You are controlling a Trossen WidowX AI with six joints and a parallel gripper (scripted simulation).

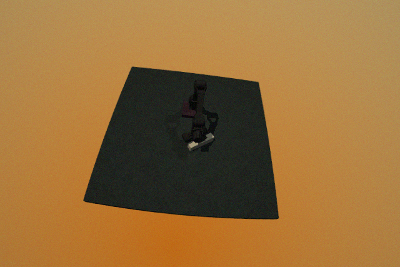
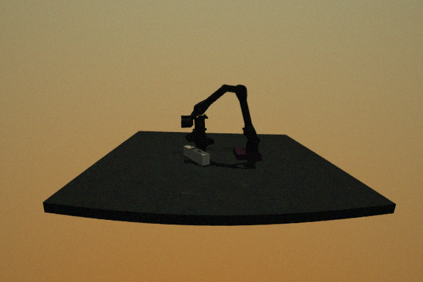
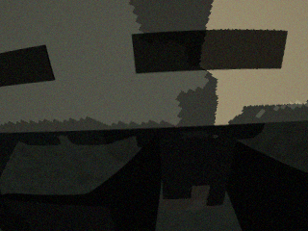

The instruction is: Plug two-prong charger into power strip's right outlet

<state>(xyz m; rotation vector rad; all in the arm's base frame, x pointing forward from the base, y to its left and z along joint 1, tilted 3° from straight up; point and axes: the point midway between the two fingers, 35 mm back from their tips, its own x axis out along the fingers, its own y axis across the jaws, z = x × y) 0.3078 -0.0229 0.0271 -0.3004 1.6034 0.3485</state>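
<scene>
A pale power strip point(image 1: 202, 142) point(image 2: 196, 156) point(image 3: 87, 101) lies at an angle on the dark table. The wrist view shows a dark outlet recess point(image 3: 245, 50) in its face and part of another recess point(image 3: 24, 64) at the left edge. My gripper point(image 1: 199, 137) point(image 2: 204, 146) point(image 3: 187, 141) points down beside the strip and is shut on the dark charger point(image 3: 197, 156). The charger body sits just below the strip's edge in the wrist view. Its prongs are almost wholly hidden or in shadow; whether they touch the strip or sit in an outlet cannot be told.
The dark square table point(image 1: 145, 176) point(image 2: 218, 190) has open edges all round. A dark maroon block point(image 1: 188, 110) point(image 2: 240, 152) lies by the arm's base. The arm arches over the table, and its shadows fall near the strip.
</scene>
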